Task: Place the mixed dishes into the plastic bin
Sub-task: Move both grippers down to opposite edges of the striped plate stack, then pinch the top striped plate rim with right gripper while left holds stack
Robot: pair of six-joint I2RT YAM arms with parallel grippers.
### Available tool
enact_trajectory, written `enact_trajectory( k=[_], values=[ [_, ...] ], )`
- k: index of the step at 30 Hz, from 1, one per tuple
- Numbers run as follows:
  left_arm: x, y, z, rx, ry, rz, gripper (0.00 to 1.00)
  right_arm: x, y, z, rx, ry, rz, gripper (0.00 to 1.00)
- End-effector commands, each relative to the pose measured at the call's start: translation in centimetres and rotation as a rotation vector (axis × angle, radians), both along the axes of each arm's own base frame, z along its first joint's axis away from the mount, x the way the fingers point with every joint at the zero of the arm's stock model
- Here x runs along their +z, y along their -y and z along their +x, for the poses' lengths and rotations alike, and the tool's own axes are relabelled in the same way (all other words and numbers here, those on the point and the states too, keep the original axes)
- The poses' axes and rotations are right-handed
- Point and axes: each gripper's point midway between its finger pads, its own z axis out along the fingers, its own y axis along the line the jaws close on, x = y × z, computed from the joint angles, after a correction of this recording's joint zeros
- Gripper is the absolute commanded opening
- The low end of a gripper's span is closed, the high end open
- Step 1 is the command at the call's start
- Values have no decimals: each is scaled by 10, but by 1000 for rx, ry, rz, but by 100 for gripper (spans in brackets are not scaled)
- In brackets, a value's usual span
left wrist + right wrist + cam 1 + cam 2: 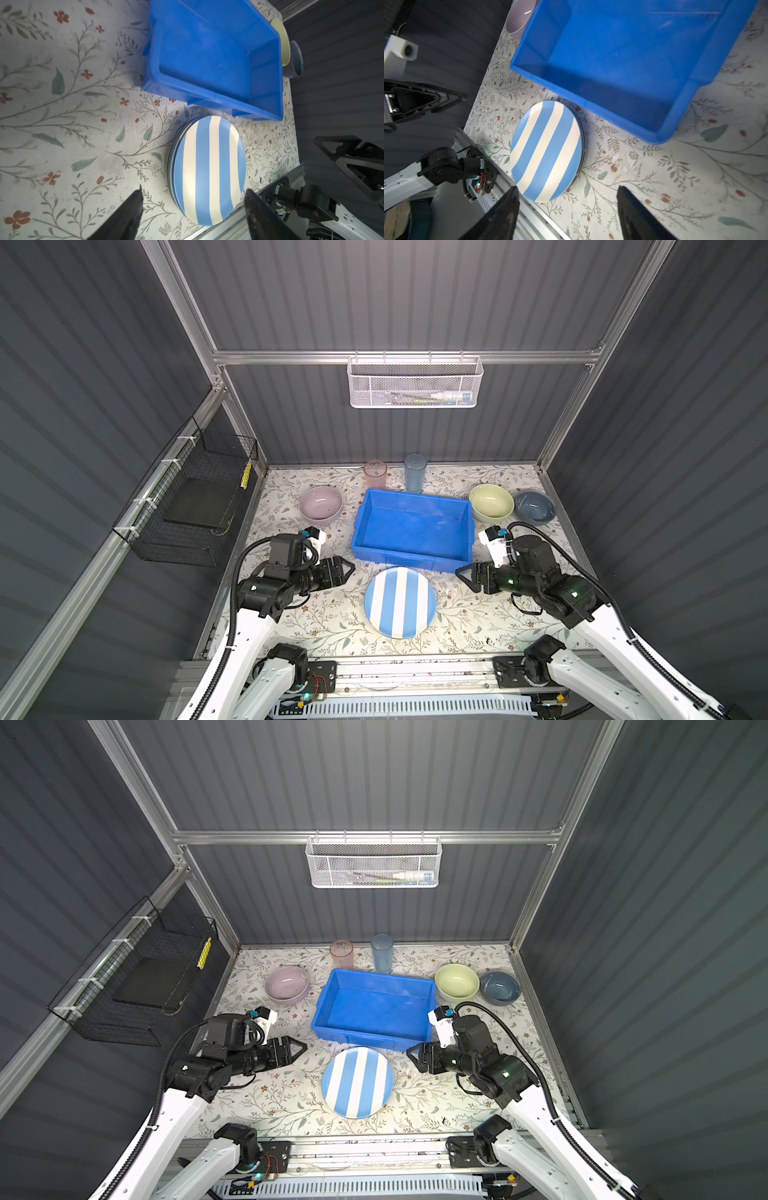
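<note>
A stack of plates with a blue-white striped plate (400, 601) on top lies at the table's front middle, just in front of the blue plastic bin (415, 494), which holds nothing. A lilac bowl (321, 504) stands left of the bin. A pale-green bowl (491, 501) and a dark-blue bowl (535, 507) stand to its right. A pink tumbler (375, 473) and a blue tumbler (414, 472) stand behind it. My left gripper (351, 567) hovers left of the plates and my right gripper (459, 572) hovers to their right. Both point inward, open and holding nothing.
A white mesh basket (415, 383) hangs on the back wall and a black wire basket (191, 506) on the left wall. An aluminium rail (415, 668) runs along the table's front edge, close to the plates. Dark panel walls enclose the floral tabletop.
</note>
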Motion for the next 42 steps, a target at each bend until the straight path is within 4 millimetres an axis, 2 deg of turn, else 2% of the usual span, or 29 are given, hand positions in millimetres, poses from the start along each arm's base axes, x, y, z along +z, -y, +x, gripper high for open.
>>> enact_trajectory(
  k=[1, 5, 10, 18, 22, 29, 39, 40, 42],
  values=[
    [-13, 8, -10, -1, -43, -20, 77, -15, -13, -19, 49, -99, 46, 72],
    [-30, 21, -20, -42, -75, 10, 74, -30, -30, -26, 78, -139, 61, 69],
    [-53, 30, -26, -76, -99, 118, 71, -51, -41, -25, 67, -185, 29, 63],
    [-85, 45, -33, -137, -139, 190, 59, -83, -44, -13, -9, -225, -4, 54],
    [-92, 49, -33, -146, -132, 224, 58, -91, -50, -11, -20, -258, 19, 49],
    [-101, 53, -32, -158, -145, 241, 44, -103, -56, -9, -42, -309, 36, 45],
    [-114, 57, -34, -172, -173, 242, 30, -116, -62, -10, -49, -335, 52, 42],
    [-115, 57, -34, -171, -176, 240, 28, -125, -61, -10, -53, -356, 35, 42],
    [-118, 57, -35, -171, -184, 244, 25, -128, -63, -10, -56, -364, 36, 42]
  ],
)
